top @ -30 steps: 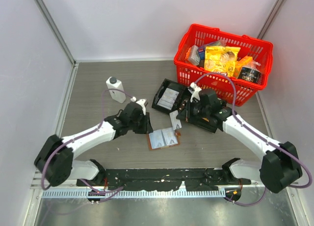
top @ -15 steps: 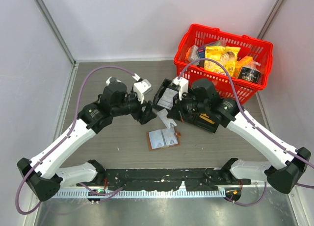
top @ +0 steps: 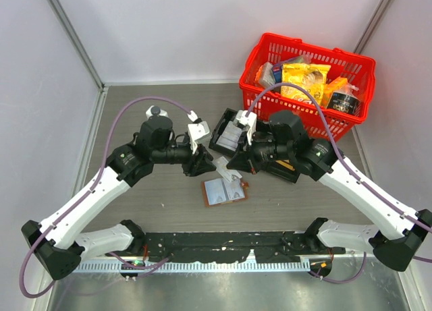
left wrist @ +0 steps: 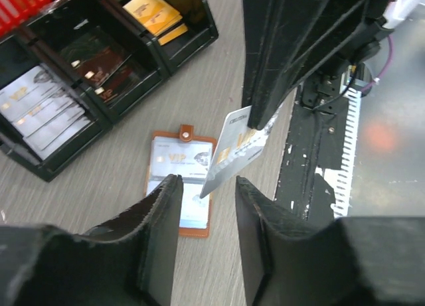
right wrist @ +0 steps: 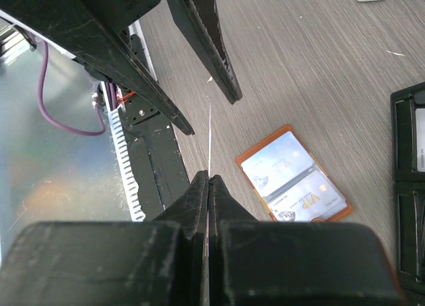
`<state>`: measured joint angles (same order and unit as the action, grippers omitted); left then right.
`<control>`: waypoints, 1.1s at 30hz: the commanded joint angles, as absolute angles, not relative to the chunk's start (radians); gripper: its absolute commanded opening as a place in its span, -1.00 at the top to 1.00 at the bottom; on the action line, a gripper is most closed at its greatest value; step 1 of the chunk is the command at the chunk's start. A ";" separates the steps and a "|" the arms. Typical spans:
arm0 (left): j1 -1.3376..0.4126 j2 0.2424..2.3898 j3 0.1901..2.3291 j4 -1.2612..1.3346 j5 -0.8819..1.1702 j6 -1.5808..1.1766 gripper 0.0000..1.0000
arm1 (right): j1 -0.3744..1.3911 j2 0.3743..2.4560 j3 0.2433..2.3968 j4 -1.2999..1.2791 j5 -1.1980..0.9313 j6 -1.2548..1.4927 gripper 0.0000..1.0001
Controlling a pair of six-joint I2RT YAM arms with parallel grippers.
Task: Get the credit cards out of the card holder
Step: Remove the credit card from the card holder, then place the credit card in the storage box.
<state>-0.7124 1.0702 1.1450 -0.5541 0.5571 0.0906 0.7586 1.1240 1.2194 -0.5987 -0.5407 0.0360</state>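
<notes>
The brown card holder [top: 225, 190] lies open and flat on the table, with two pale credit cards showing in its pockets [right wrist: 292, 176]. Above it, my right gripper [right wrist: 208, 178] is shut on one pale credit card [left wrist: 234, 150], holding it in the air; the right wrist view shows that card edge-on. My left gripper [left wrist: 206, 186] faces it, open, its fingers [left wrist: 156, 233] on either side of the card's lower corner without touching it. In the top view the two grippers, left [top: 204, 164] and right [top: 236, 166], meet just above the holder.
A black three-compartment tray [top: 217, 138] holding cards sits behind the grippers, also in the left wrist view [left wrist: 40, 166]. A red basket [top: 251, 94] of packets stands at the back right. A white bottle [top: 156, 112] stands behind the left arm.
Both arms have risen from the table. The right gripper has lifted the card up off the holder, and the left gripper has left the holder's edge and now faces the card.
</notes>
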 commanded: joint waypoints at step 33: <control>-0.517 0.933 0.640 0.481 0.608 -0.678 1.00 | 0.462 1.009 0.715 0.441 -0.667 0.648 -0.33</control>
<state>-0.5190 0.9890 0.6788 0.1875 0.7086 -0.4961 0.4618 1.0294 0.7849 0.0937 -0.6571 0.4351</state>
